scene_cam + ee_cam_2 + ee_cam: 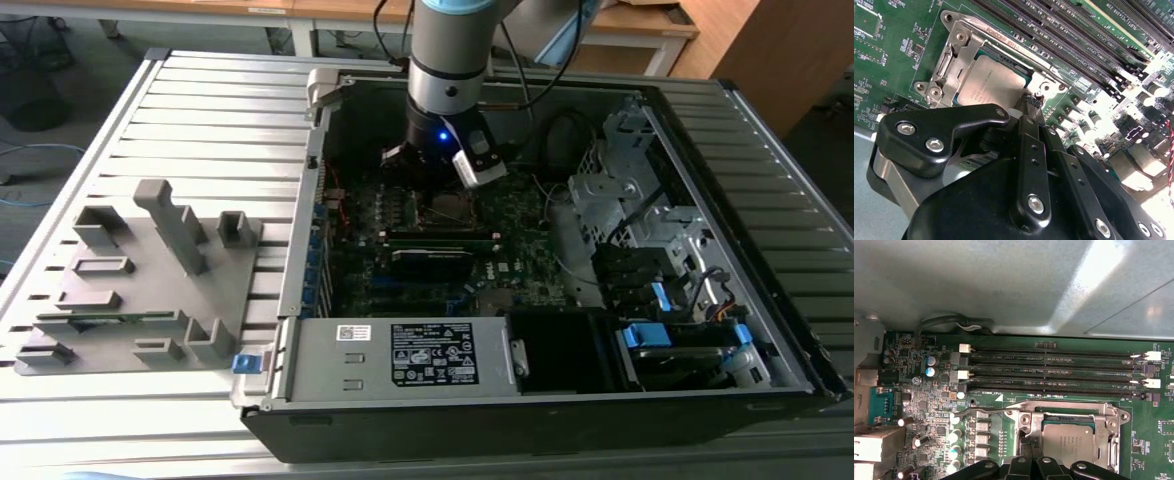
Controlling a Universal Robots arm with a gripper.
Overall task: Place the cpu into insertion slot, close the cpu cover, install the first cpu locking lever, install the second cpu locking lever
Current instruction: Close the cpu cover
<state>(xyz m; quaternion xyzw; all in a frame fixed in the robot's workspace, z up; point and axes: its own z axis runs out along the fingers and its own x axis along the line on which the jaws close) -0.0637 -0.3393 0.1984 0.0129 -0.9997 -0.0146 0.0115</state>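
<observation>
One cpu (1069,442) sits in the slot (1114,412), between the gripper (1032,450) and the memory slots (1054,372). Its grey top shows in both wrist views. One cover (1104,427) lies flat over it, and the chip shows through the cover's window.

In the second wrist view the gripper (1031,102) hangs low over the board. Its tips are just beside a corner of the cover (961,60) and touch, or nearly touch, the metal there. The cpu (994,85) lies just past them. The fingers (1023,465) are pressed together with barely a seam between them. Whether they nip anything thin I cannot tell.

One lever (984,412) can be traced as a thin rod. Its long axis runs parallel to the memory slots, along the socket edge that faces them, and its free end juts out to one side, clear of the frame. I cannot pick out a second lever with any certainty.

Four memory slots lie side by side, all with their lengths running the same way.

In the exterior view the one arm (447,60) reaches straight down into the open case (314,200), with the gripper (447,200) over the socket area.
</observation>
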